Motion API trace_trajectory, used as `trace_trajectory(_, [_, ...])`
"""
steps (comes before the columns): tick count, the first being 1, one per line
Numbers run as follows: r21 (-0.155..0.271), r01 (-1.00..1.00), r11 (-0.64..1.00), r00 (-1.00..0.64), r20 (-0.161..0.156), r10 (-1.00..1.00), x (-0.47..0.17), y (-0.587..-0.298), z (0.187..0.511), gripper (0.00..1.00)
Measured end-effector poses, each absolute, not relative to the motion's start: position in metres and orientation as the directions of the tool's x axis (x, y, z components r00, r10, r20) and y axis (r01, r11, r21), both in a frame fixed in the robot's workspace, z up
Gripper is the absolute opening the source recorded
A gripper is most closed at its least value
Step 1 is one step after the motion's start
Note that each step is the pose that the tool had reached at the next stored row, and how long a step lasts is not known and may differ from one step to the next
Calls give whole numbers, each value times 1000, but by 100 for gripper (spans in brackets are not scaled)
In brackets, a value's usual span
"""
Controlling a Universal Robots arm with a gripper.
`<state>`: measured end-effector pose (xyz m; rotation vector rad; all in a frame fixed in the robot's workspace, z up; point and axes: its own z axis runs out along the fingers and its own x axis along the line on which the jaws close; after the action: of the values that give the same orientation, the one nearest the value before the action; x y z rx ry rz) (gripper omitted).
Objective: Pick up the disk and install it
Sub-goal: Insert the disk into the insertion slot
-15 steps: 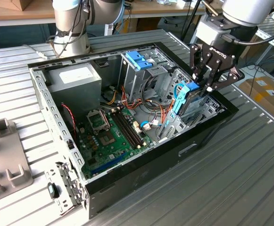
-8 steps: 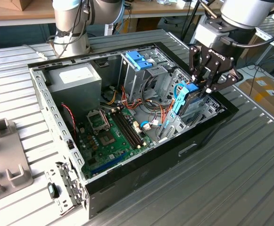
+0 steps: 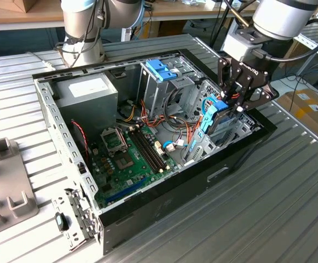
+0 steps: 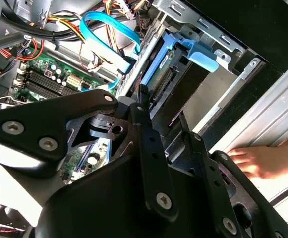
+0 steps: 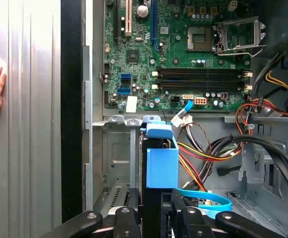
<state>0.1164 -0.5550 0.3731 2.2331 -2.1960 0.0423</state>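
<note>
A: Gripper (image 3: pixel 232 107) state?
B: Clamped on flat silver-grey metal disk w/ blue plastic rails (image 3: pixel 215 119). Disk upright betw. fingers, partly in grey metal drive bay (image 5: pixel 115 158), open black PC case (image 3: pixel 164 203).

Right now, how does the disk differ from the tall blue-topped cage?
Grip: the disk is clamped in the gripper; the cage stands untouched.
Place: the disk is at the case's end on the exterior view's right; the cage sits nearer the grey box.
Shape: the disk is a thin slab on edge; the cage is a tall open frame.
Shared: grey metal with blue plastic, both inside the case.
</note>
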Motion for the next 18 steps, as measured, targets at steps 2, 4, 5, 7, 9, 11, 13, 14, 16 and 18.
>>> trace_trajectory(2, [-12, -1000, -17, 17, 26, -1000, 116, -555, 373, 35])
trace_trajectory(4, [-12, -1000, -17, 17, 26, -1000, 116, -555, 373, 35])
trace_trajectory(5, [-12, -1000, -17, 17, 26, -1000, 116, -555, 373, 35])
trace_trajectory(7, [-12, -1000, -17, 17, 26, -1000, 116, -555, 373, 35])
trace_trajectory(9, [-12, -1000, -17, 17, 26, -1000, 116, -555, 373, 35])
trace_trajectory(11, [-12, -1000, -17, 17, 26, -1000, 116, -555, 373, 35])
trace_trajectory(13, [-12, -1000, -17, 17, 26, -1000, 116, -555, 373, 35])
trace_trajectory(14, [-12, -1000, -17, 17, 26, -1000, 116, -555, 373, 35])
trace_trajectory(16, [-12, -1000, -17, 17, 26, -1000, 116, -555, 373, 35])
trace_trajectory(18, [-12, -1000, -17, 17, 26, -1000, 116, -555, 373, 35])
